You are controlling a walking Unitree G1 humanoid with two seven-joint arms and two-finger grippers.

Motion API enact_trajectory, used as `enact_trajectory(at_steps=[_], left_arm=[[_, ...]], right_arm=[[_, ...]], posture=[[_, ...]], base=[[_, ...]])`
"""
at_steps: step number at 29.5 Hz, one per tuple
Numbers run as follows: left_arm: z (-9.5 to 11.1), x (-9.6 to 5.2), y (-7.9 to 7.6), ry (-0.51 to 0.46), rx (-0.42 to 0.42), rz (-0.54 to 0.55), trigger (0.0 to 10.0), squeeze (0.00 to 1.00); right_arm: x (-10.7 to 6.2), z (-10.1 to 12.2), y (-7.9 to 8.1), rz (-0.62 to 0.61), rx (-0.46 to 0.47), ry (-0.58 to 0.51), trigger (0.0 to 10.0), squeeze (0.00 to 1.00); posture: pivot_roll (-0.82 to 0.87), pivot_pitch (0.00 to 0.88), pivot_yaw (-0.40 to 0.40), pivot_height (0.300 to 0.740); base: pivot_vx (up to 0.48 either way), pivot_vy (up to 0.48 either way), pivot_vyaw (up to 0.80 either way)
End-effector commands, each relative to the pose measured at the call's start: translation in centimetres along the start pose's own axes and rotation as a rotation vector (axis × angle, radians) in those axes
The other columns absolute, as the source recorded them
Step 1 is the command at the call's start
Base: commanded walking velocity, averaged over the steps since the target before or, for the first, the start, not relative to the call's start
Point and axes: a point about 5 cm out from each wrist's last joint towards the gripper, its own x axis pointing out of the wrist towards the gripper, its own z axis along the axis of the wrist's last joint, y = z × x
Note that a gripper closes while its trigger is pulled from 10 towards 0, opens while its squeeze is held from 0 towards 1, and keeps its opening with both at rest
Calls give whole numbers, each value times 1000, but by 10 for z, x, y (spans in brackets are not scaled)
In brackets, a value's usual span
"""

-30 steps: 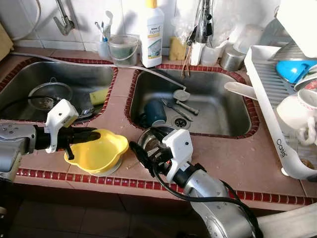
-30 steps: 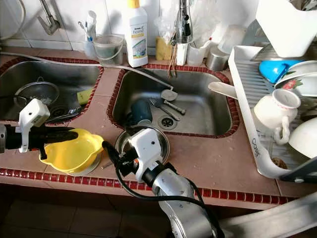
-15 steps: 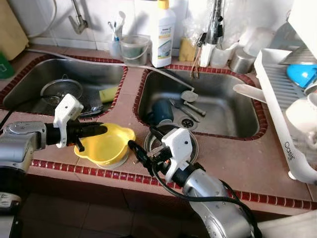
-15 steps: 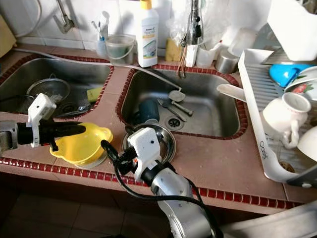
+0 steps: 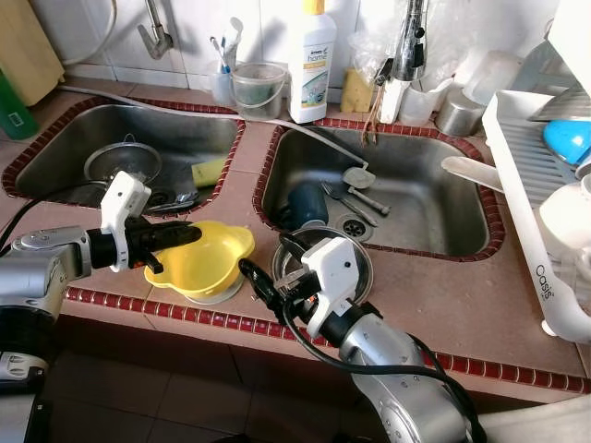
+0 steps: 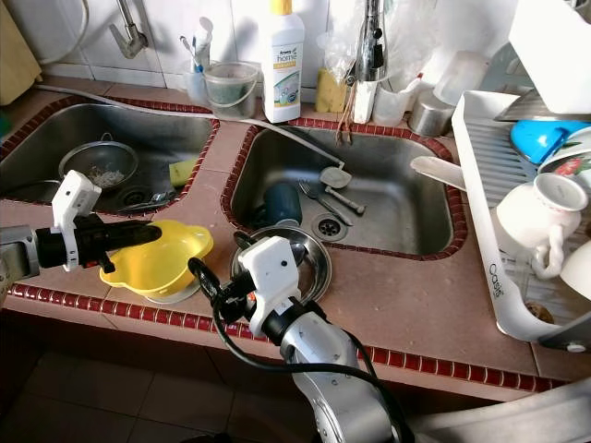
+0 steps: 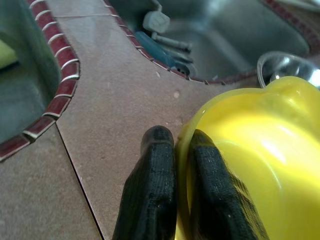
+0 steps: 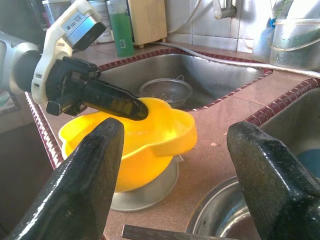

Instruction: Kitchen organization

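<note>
A yellow bowl (image 5: 203, 263) rests tilted on a small steel saucer (image 5: 211, 295) on the counter between the two sinks. My left gripper (image 5: 189, 234) is shut on the bowl's far-left rim; in the left wrist view its fingers (image 7: 150, 185) pinch the yellow rim (image 7: 250, 150), one outside and one inside. Just to the bowl's right, my right gripper (image 5: 253, 277) is open, its fingers spread wide and pointing at the yellow bowl (image 8: 150, 145). A steel bowl (image 5: 355, 263) sits on the counter right behind that gripper.
The left sink (image 5: 65, 152) holds a strainer (image 5: 122, 164) and a yellow sponge (image 5: 208, 172). A blue cup (image 5: 305, 203) and cutlery (image 5: 355, 198) lie in the right sink. A detergent bottle (image 5: 312, 60) stands at the back. The white dish rack (image 5: 536, 240) fills the right.
The camera has shifted, so the whole scene sits further right. My left gripper keeps its hold on the yellow bowl's rim, and the right gripper stays open beside it.
</note>
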Motion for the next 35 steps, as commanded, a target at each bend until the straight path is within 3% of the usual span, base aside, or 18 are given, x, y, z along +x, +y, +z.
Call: enact_trajectory(at_steps=[1,8,17,19,27,35], left_arm=[[82,-27,3,-384,100,60,10000,0],[81,-25,4,-447,42,94,10000,0],[85,-15,-2,-435,125,144,10000,0],[83,-9,-5,-430,177,178,10000,0],[79,10,-29,-455,176,108,10000,0],[76,25,-40,-427,387,245,10000,0]], right_arm=[[0,0,2,5,4,-2,10000,0],[0,0,3,5,6,-5,10000,0],[0,0,2,-3,6,-8,10000,0],[1,1,0,-14,4,-13,10000,0],[3,24,-3,21,53,-128,10000,0],[5,35,-18,-25,-11,-151,10000,0]], posture=[[-91,117,39,740],[-96,111,40,740],[-98,110,43,740],[-99,114,48,740],[-108,118,57,740],[-107,118,53,740]], base=[[0,0,0],[0,0,0],[0,0,0],[0,0,0],[0,0,0],[0,0,0]])
